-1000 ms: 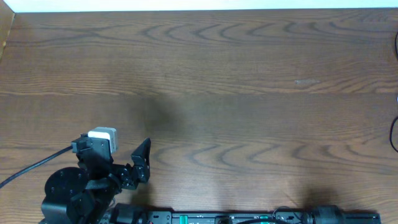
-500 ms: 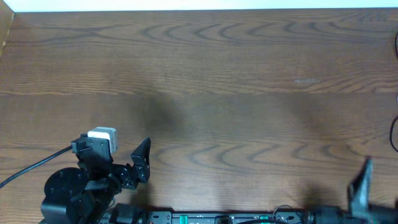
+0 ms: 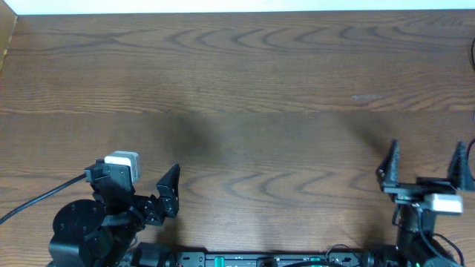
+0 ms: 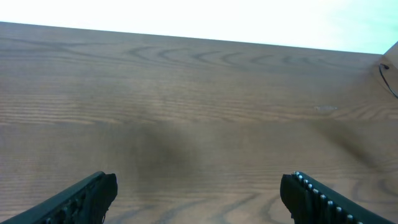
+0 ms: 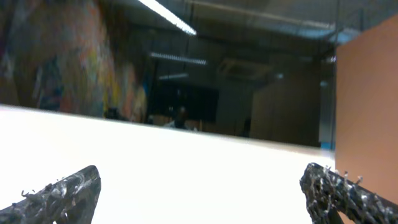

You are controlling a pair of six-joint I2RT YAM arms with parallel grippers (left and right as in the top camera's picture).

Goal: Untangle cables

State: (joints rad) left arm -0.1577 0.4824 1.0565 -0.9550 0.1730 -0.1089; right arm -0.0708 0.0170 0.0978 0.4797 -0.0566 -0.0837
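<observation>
Cables [image 3: 469, 159] showed only as a thin black loop at the desk [image 3: 260, 89] right edge, beyond the spread right gripper [image 3: 424, 165]. The left gripper [image 4: 199, 198], also spread, sat well apart.

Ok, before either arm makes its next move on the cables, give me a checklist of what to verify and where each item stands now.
1. Left end effector open: ok, fingers wide apart with nothing between them.
2. Right end effector open: ok, fingers apart and empty.
3. Cable bundle located: not ok. Only a thin black cord shows at the right edge of the table.
4. That cord is a task cable: cannot tell.
5. Right wrist camera sees the table: not ok, it looks out at the room.
</observation>
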